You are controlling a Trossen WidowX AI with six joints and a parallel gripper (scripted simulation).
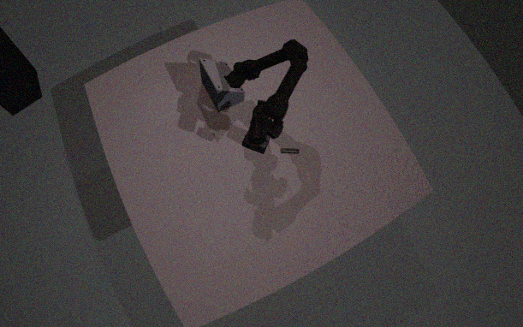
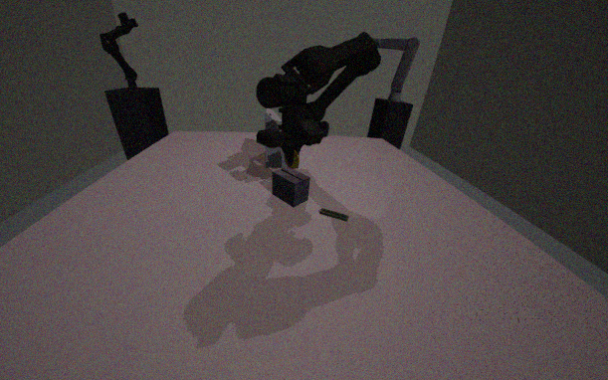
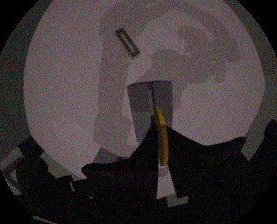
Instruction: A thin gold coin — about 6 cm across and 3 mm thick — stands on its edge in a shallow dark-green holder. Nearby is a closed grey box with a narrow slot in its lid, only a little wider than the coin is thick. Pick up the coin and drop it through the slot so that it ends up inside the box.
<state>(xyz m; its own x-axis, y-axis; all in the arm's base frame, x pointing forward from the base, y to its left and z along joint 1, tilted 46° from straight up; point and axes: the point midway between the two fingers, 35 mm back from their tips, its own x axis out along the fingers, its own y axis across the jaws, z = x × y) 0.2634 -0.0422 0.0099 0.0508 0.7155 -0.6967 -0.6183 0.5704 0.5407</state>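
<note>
My gripper is shut on the gold coin, which shows nearly edge-on in the wrist view. In the exterior view the coin is just above the lid's far edge in the picture; its exact height and distance are unclear. The closed grey box stands below and ahead of the fingers. Its slot runs nearly in line with the coin in the wrist view, where the fingers hide its near part. The dark-green holder lies empty beside the box. The coin is hidden in the top view.
A grey-white angled panel stands on the table near the arm's base, behind the box in the exterior view. Two dark pedestals with other arms stand beyond the table. Arm shadows cross the table around the box and holder.
</note>
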